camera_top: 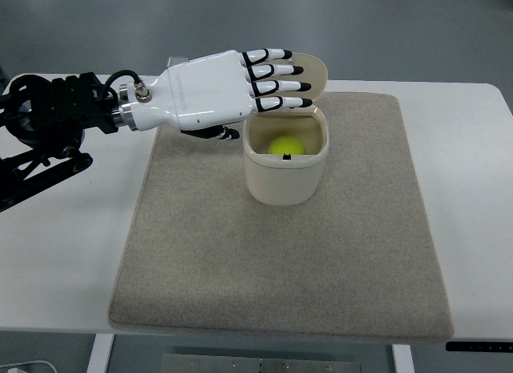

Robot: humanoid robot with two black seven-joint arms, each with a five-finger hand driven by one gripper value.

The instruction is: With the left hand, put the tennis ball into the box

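Note:
A yellow-green tennis ball (285,146) lies inside the cream box (285,180), which stands on the beige mat with its lid (314,68) swung open at the back. My left hand (276,80) hovers just above and behind the box's rim, its white fingers (280,87) stretched out flat toward the right and holding nothing. Its arm comes in from the left edge. The right arm is out of view.
The beige mat (280,261) covers most of the white table (72,253). The black left arm linkage (40,140) extends over the table's left side.

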